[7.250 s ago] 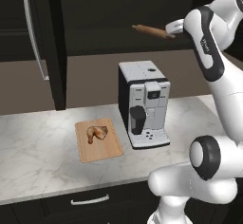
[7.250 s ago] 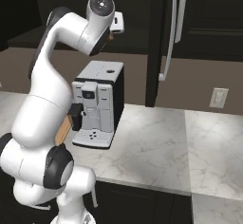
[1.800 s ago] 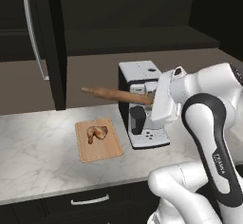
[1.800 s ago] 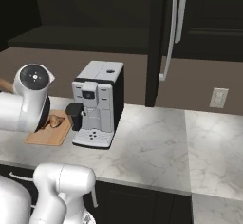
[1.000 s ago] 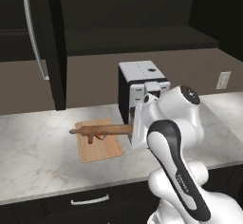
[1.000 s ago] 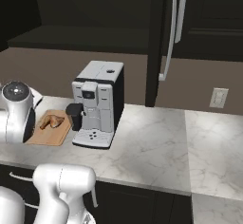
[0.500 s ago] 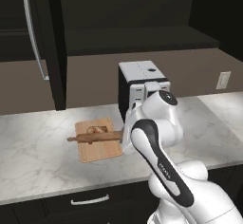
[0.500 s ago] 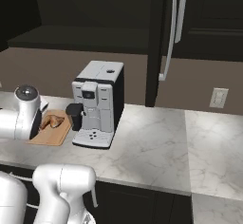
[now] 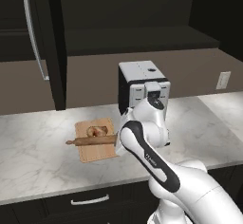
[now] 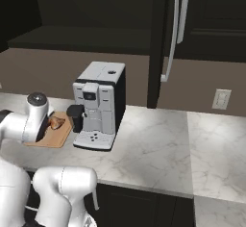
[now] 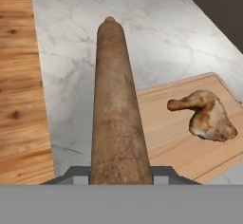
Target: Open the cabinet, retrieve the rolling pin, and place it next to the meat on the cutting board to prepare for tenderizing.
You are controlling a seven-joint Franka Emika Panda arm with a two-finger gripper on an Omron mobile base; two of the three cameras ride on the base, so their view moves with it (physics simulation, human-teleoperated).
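Rolling pin (image 9: 92,141) is down low over the cutting board (image 9: 95,147) now. A second ago it was riding higher, angled across the front of the coffee machine (image 9: 141,88); half a second ago it was nearly at its present height. So the carry is basically done and the step in hand is the set-down. I'd call the task mostly complete: cabinet door (image 9: 42,40) hangs open, pin is out, only release and retreat are left.

Gripper (image 11: 121,173) is closed around the pin near one end, jaws only partly apart because the pin's body fills them. In the hand view the two dark tips sit either side of the pin at the bottom edge.

Position: from the left base view the pin lies roughly level, crossing the board on the side nearer the camera, far end overhanging the board's left edge above the marble counter (image 9: 33,142). Meat (image 9: 97,132) sits just behind it, close but apart. In the hand view the meat (image 11: 205,115) is off to the right on the board (image 11: 171,133), pin (image 11: 117,109) running past it. Can't tell whether the pin already touches the board or hangs just above it.

Pin looks like a plain brown wooden cylinder, matte, fine grain, rounded narrower tip. It will likely roll once released, so a level release matters.
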